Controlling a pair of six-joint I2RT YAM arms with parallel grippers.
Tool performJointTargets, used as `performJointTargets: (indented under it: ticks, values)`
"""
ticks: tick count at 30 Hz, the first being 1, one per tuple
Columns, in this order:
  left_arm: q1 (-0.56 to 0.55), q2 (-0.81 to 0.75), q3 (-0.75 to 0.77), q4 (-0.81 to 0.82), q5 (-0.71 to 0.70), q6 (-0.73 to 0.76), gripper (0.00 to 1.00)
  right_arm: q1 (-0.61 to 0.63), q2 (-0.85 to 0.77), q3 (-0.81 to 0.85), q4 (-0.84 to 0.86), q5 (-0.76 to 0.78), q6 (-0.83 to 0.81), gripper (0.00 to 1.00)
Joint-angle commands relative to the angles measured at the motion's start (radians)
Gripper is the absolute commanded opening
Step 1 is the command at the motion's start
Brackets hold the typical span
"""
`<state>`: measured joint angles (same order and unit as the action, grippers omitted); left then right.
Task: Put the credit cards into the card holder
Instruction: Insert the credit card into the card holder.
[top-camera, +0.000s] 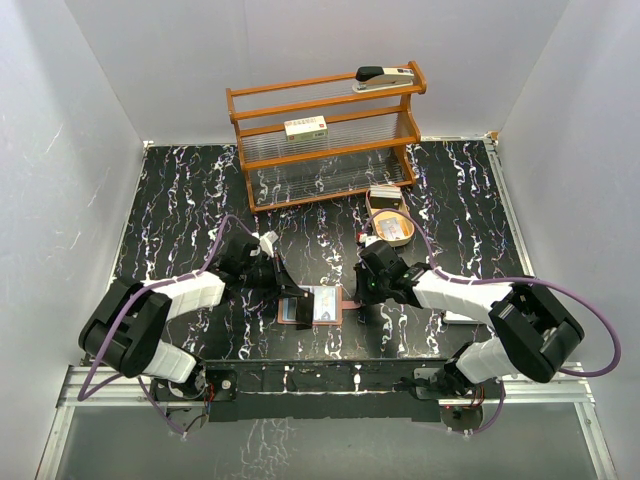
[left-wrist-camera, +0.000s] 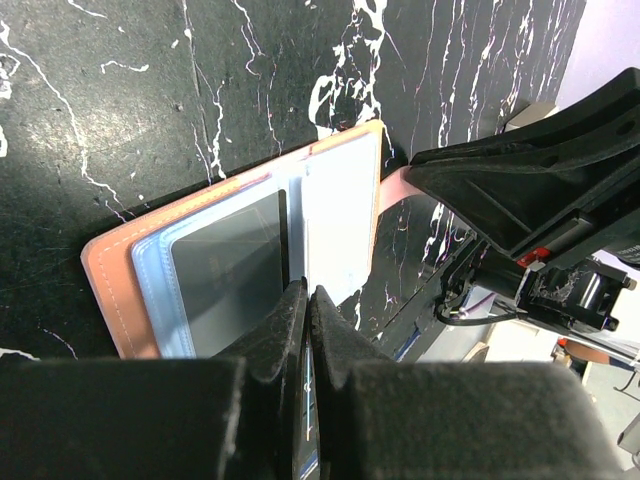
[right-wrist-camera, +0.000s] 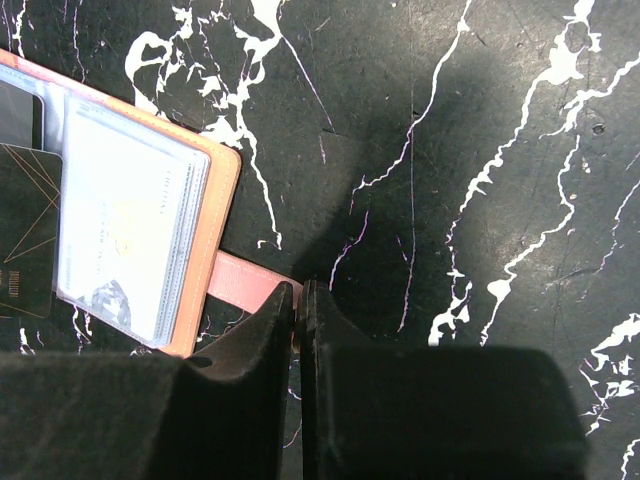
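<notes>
Right hand (right-wrist-camera: 298, 295) shut on the closing tab (right-wrist-camera: 245, 275) sticking out from the card holder (left-wrist-camera: 108, 275); left hand (left-wrist-camera: 305, 300) shut at the holder's centre fold, and we can't tell on what.
Holder lies open flat on the surface (right-wrist-camera: 480, 150), with a pale credit card (right-wrist-camera: 130, 230) in the pocket beside the tab. We judge the cards light, stiff and slick, so pinch a short edge. The holder is floppy, so anchor it by the tab.

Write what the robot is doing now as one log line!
left gripper: shut on dark credit card | right gripper: shut on closing tab | card holder: open, flat on table
</notes>
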<state>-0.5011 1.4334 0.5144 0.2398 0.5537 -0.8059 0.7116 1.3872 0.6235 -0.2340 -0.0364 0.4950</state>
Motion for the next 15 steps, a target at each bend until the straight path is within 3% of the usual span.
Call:
performJointTargets:
  ticks: [1,15]
  values:
    - [0.003,0.004,0.019,0.015,0.002,-0.005,0.0,0.002,-0.027,-0.006,0.043,0.012,-0.019,0.01]
    - [0.003,0.061,0.009,0.085,0.0,-0.064,0.0,0.003,-0.031,-0.014,0.045,0.015,-0.021,0.01]
